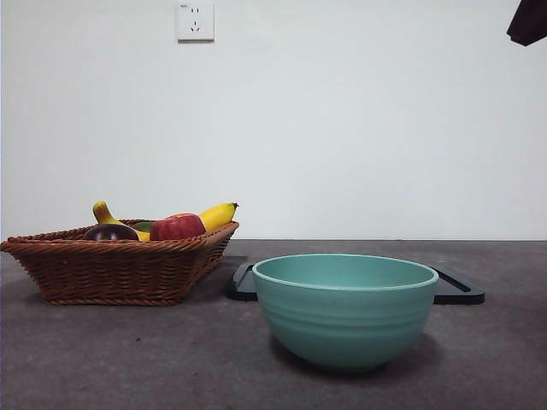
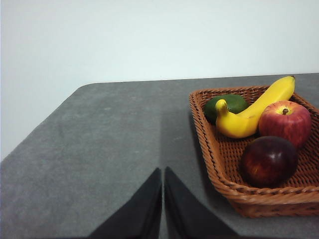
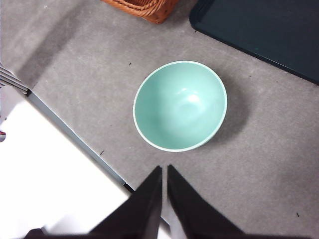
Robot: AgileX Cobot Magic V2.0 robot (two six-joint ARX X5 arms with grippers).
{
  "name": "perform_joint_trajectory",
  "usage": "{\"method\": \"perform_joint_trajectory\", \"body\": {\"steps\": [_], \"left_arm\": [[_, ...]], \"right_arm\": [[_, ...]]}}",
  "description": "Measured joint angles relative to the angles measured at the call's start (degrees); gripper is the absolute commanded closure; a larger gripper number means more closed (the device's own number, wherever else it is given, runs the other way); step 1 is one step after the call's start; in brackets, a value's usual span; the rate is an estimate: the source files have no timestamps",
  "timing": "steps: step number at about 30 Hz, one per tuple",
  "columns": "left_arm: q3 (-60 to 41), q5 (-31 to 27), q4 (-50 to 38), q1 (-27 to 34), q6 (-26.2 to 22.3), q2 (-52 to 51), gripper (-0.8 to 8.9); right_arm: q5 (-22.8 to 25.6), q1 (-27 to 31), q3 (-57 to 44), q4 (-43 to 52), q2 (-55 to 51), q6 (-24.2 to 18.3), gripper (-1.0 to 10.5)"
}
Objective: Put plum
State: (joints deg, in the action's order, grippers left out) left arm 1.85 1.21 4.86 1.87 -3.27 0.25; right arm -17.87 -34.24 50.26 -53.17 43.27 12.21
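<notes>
Dark maroon, glossy round plum [image 2: 269, 160] lying in the brown woven wicker basket [image 2: 234, 191], at its near corner, just beyond and to one side of the left pincer [image 2: 163, 172]. Left pincer hovering over bare grey counter [image 2: 109, 144], jaws pressed together, gripping nothing. Beside the plum, touching or nearly so: a red apple-like fruit [image 2: 285, 122]; further in, a curved yellow banana [image 2: 251, 112] and a dark green rounded fruit [image 2: 225, 105]. Right pincer [image 3: 164, 172] high above the counter near its edge, jaws likewise closed and empty, looking down on a pale turquoise ceramic bowl [image 3: 180, 105] with nothing inside. Past the bowl, well apart from this pincer, a flat black rectangular tray [image 3: 269, 32] and a corner of the basket.
</notes>
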Motion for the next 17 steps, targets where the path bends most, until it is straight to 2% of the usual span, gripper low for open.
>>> {"method": "perform_joint_trajectory", "body": {"steps": [7,17], "left_arm": [[0.0,-0.02,5.6,0.11,1.05,0.02,8.05],[0.0,-0.04,5.57,0.11,1.09,0.04,8.05]], "right_arm": [[0.02,0.0,0.0,0.02,0.0,0.0,9.4],[0.02,0.0,0.0,0.04,0.0,0.0,9.4]]}}
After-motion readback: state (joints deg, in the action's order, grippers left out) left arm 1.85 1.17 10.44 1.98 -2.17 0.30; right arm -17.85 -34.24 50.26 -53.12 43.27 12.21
